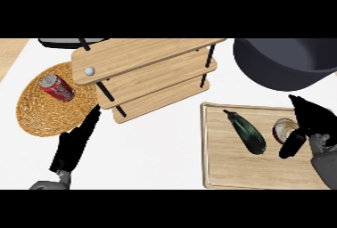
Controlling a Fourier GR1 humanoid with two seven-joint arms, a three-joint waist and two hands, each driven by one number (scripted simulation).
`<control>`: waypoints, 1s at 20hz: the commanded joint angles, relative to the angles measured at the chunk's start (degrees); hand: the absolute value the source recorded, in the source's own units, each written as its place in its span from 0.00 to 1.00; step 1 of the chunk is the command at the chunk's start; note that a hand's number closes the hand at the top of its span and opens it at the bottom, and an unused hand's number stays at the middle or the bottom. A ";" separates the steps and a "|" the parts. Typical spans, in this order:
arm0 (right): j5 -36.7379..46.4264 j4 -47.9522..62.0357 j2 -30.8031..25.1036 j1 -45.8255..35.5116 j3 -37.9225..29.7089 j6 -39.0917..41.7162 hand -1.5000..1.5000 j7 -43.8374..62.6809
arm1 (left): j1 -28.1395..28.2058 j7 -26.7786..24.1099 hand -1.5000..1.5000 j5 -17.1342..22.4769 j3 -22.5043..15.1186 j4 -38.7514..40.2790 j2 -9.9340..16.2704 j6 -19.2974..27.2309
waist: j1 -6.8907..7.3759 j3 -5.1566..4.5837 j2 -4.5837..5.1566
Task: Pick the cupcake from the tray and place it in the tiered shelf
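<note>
On the wooden tray (263,178) are seen an eggplant (246,132) and the cupcake (284,129) (partly hidden), beside which the right hand (306,127) is open, while the tiered shelf (148,71) holds a small white ball (89,70) and the left hand (76,142) is extended with straight fingers.

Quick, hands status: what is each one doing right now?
Left hand: open, holding nothing.
Right hand: open beside the small brown cupcake on the wooden tray.

counter (164,147) – white top | wood strip (12,51) – far-left edge | light even
</note>
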 commanded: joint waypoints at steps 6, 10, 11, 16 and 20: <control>7.05 0.75 4.37 4.88 -3.06 1.92 0.00 -1.77 | 0.31 -1.56 0.50 -0.68 2.51 2.77 -1.46 -2.14 | -0.22 -0.15 0.11; 8.98 7.44 7.39 2.17 -4.51 2.11 1.00 -8.17 | 1.79 1.16 0.50 -1.10 2.77 -1.72 -1.14 -3.03 | 0.06 -0.13 0.14; 10.26 11.68 7.48 -2.81 -3.08 2.97 1.00 -8.74 | -1.59 -1.58 0.50 0.32 4.83 5.08 -0.44 -4.63 | 0.22 -0.14 0.28; 13.71 14.59 9.31 0.51 -4.20 -3.89 1.00 -16.84 | 0.92 -2.01 0.50 -3.68 1.51 3.53 -4.18 -1.38 | 0.13 -0.12 0.25; 16.42 10.48 8.64 -0.08 -5.68 -0.18 1.00 -14.89 | 1.59 -3.14 0.50 -4.62 2.87 2.51 -3.23 -2.02 | -0.03 -0.14 0.14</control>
